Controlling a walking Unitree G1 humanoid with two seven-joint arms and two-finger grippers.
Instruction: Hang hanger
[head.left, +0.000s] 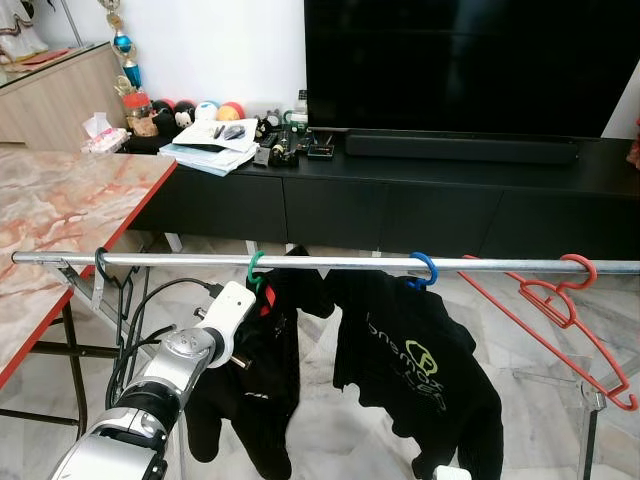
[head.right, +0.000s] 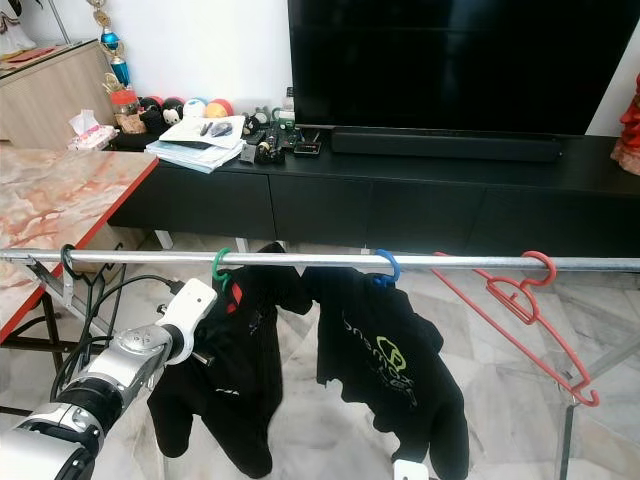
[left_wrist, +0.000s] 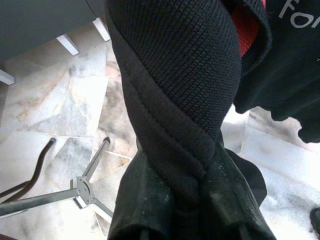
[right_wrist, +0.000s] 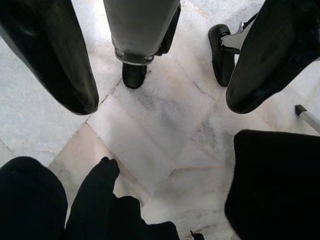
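- Black fabric of a jacket (left_wrist: 180, 100) is pinched between the left gripper's (left_wrist: 192, 200) two fingers (left_wrist: 145, 200); a twisted fold of knit cloth rises straight out from the closed tips, with a red lining showing just past it.
- Left gripper seen from the head camera: silver arm raised, wrist just below the metal rail (head.left: 330, 263), fingers buried in the jacket's shoulder.
- Green hanger hook (head.left: 255, 270) sits over the rail right above the left gripper; the jacket hangs from it.
- Right gripper (right_wrist: 150, 90): hangs low, pointing down at the marble floor (right_wrist: 155, 130). Two black fingers (right_wrist: 55, 60) stand wide apart, nothing between them. Dark garment hems lie near the fingertips.
- Beside the jacket, farther along the rail to the left gripper's right, a black shirt with a green logo (head.left: 415, 370) hangs from a blue hook (head.left: 424, 268).
- Farther right again, a bare red hanger (head.left: 565, 315) hangs on the rail, tilted.
- To the gripper's left, a dark hook (head.left: 102, 264) on the rail, and a marble-topped table (head.left: 60, 210).
- Beyond the rail: low black cabinet (head.left: 400, 200) with papers (head.left: 212, 145), small balls and a soundbar on top; television (head.left: 470, 60) above.
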